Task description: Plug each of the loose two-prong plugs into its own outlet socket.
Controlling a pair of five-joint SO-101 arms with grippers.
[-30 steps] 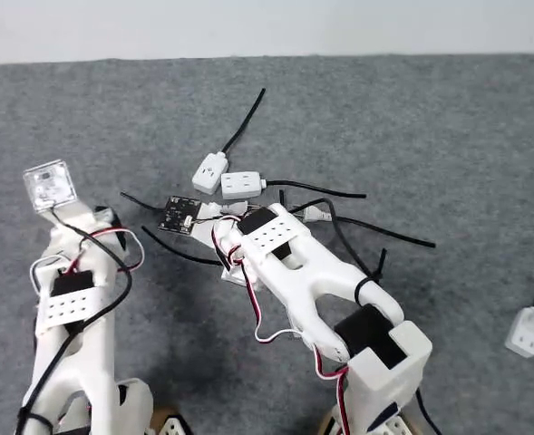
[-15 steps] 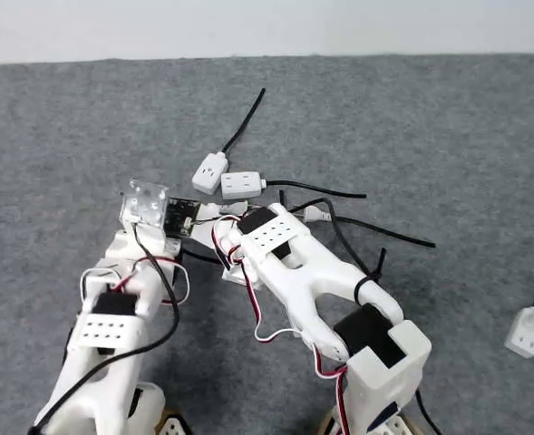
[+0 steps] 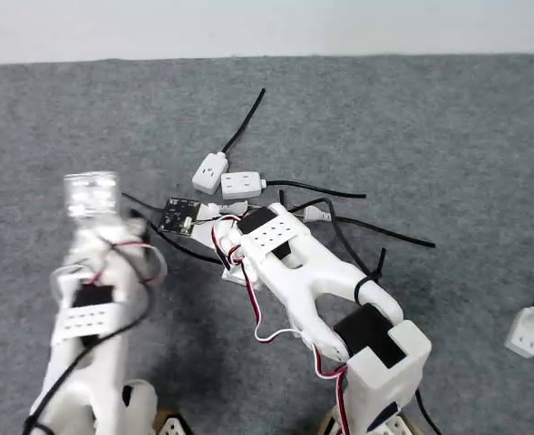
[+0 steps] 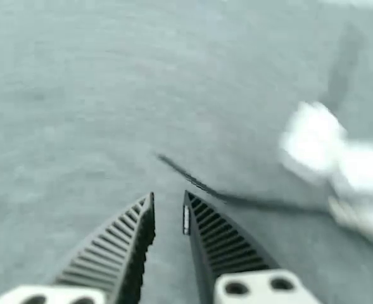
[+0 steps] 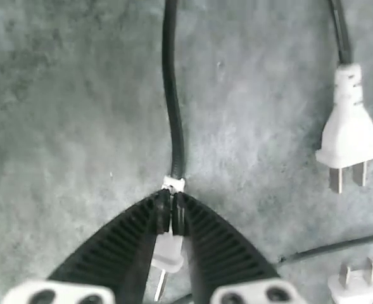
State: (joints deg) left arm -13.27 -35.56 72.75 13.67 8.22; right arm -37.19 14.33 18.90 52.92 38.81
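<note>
My right gripper is shut on a small white two-prong plug where its black cord joins it; the prongs point back toward the wrist. A second white plug and a third plug lie loose on the carpet beside it. Two white outlet sockets lie together beyond the right arm. The left arm hangs left of them. My left gripper is open by a narrow gap with nothing in it, above a thin black cord.
Black cords trail across the grey carpet around the sockets. Another white socket sits at the right edge. A blurred white socket shows off to one side of my left gripper.
The left arm swung in toward the sockets half a second ago, then drew back to the left. The right arm has stayed still with the plug held.
</note>
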